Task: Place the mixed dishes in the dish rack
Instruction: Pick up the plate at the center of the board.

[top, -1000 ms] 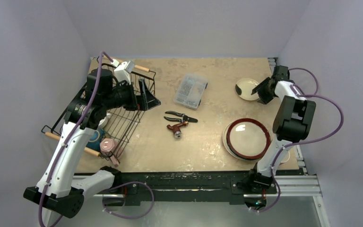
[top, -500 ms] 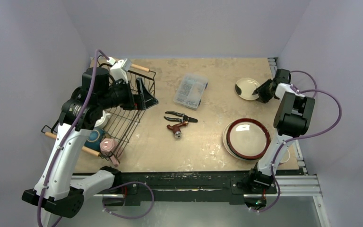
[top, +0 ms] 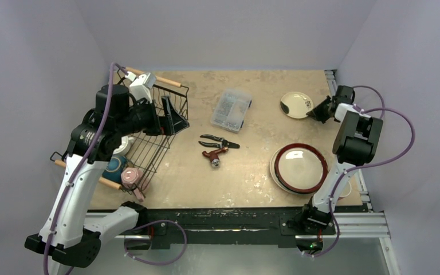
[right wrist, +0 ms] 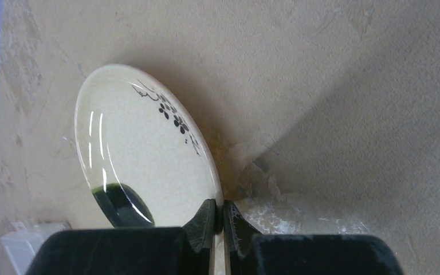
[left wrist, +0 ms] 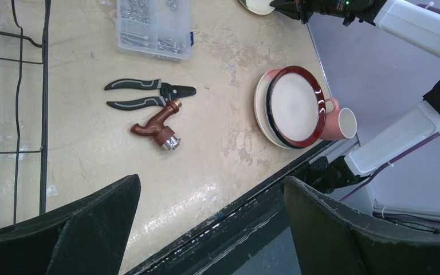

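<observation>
Now my right pincer (right wrist: 217,220) is pinched narrow on the rim of the small cream saucer (right wrist: 143,154) (the one with the black flower sprig), with one finger on each face of the edge. The saucer is at the far right of the table (top: 252,183), and I grip it from its right side. Whether it is lifted clear of the table I cannot tell. My right arm reaches along the table's right edge, its wrist turned left toward the saucer.

My left pincer (left wrist: 211,184) stands wide and holds nothing. It hangs above the far right corner of the dish rack (top: 159,150), which lies at the left of the table with a pink mug (top: 130,175) at its near end. My left arm rises high from its base and bends over the rack.

Between the two arms lie the pliers (top: 219,140), a red tap (top: 215,156) just near them, and a clear box (top: 231,109) farther off. A stack of plates (top: 299,166), the top one red-rimmed, sits near right, with another pink mug (left wrist: 341,123) touching it.
</observation>
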You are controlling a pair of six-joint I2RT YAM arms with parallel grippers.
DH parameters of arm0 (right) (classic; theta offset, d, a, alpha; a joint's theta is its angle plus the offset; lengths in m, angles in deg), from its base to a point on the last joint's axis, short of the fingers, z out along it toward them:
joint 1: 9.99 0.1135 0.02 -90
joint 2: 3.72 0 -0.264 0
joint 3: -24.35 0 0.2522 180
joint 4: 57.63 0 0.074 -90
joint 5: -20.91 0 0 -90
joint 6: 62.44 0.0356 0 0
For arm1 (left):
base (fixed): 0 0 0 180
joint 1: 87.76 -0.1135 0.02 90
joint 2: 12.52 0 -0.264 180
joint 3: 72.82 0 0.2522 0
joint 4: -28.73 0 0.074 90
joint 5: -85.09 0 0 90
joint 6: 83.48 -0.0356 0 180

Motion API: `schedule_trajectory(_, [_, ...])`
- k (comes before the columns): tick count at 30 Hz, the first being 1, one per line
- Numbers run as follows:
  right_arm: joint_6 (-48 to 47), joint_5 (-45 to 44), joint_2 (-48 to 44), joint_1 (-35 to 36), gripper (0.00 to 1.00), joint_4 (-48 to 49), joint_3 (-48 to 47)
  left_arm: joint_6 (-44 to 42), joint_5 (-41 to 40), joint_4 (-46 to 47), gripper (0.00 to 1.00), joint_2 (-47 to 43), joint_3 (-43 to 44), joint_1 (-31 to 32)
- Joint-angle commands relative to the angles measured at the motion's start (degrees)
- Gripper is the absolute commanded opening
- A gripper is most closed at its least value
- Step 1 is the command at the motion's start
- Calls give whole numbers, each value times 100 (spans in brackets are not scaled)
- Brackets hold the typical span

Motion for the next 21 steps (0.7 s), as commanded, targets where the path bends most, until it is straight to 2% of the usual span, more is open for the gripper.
schedule_trajectory(1, [-364, 76, -361, -84, 0, -27, -141, 113, -16, 112, 95, -143, -13, 14])
schedule_trajectory(6, [-178, 700, -872, -87, 0, 234, 15, 199, 158, 225, 94, -135, -145, 14])
schedule_trajectory(14, [692, 1698, -2058, -71, 0, 1181, 1156, 420, 661, 449, 92, 232, -167, 15])
schedule_trajectory(21, [1019, 1990, -2843, 150, 0, 909, 1654, 535, 943, 662, 91, 528, -23, 19])
